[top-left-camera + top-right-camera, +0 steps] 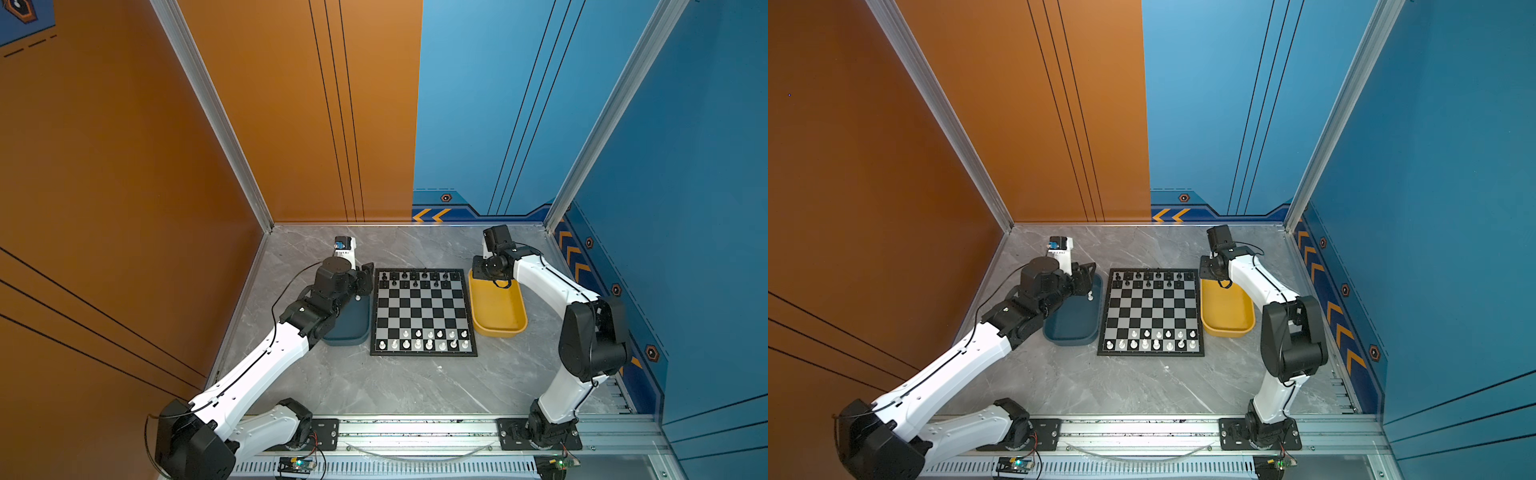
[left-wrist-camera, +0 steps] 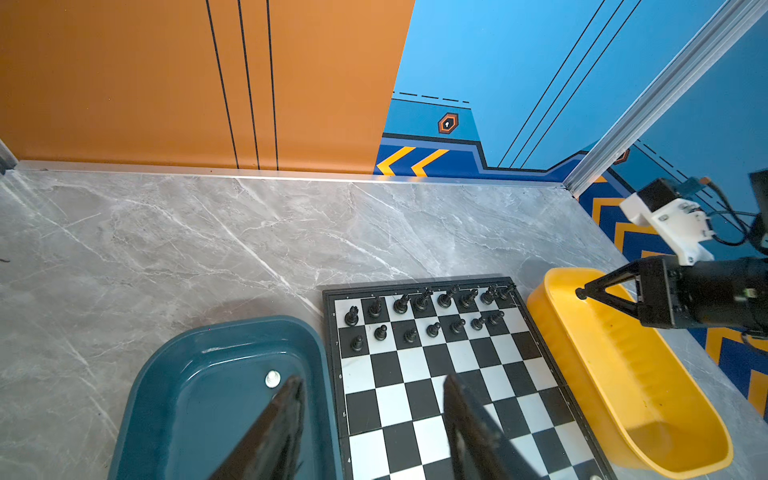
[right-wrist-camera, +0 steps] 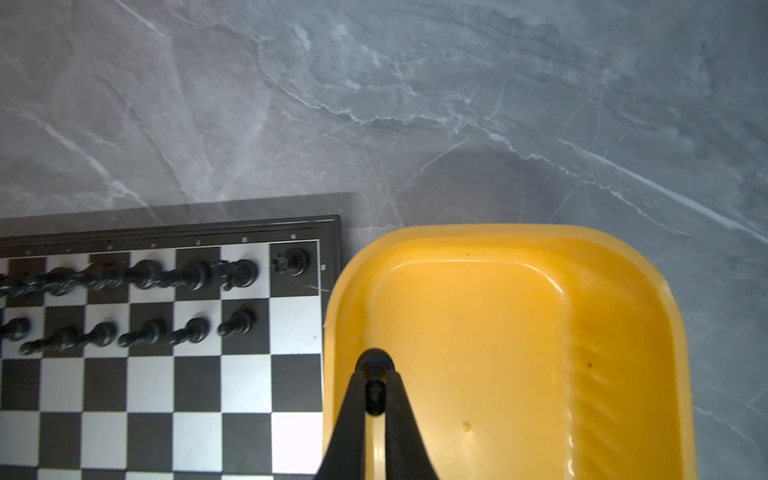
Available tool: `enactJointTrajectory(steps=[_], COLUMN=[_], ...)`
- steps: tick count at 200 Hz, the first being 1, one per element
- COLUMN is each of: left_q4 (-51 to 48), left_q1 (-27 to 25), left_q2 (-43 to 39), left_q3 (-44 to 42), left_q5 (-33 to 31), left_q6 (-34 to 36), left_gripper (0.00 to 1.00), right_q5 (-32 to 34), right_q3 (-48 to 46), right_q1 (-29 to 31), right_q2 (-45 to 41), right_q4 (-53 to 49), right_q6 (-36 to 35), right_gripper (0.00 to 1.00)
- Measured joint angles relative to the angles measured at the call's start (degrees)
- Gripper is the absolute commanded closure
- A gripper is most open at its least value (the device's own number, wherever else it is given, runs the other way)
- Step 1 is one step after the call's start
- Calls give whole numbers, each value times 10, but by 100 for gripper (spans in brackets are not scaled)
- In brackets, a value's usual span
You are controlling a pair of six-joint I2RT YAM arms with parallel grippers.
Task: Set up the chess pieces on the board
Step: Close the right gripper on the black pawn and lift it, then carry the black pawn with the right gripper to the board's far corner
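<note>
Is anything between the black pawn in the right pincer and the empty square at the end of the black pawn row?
Only the yellow tray's rim and the board's frame lie between the black pawn and that bare square; no piece blocks it.

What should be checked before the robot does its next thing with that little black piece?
1. Right gripper shut on black pawn: ok.
2. Free white square at the end of the black pawn row: ok.
3. Pawn upright in the grip: cannot tell.
4. Left gripper open over teal tray: ok.
5. All white pieces on the board: not ok, one white piece is in the teal tray.
</note>
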Motion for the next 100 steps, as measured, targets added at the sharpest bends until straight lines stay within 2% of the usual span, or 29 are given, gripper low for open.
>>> enactJointTrajectory(steps=[58,100], left_q4=[-1,-1], left_q1=[0,0], left_q2=[-8,-27], left_q3=[0,-4], left_q5=[0,0], left_q6=[0,0], left_gripper=[45,44], right_q5=[6,6], right_q3=[-2,5], right_q1=[76,82], right_q2=[-27,16], right_q4=[-9,-12], right_q6=[0,0], right_gripper=[99,100])
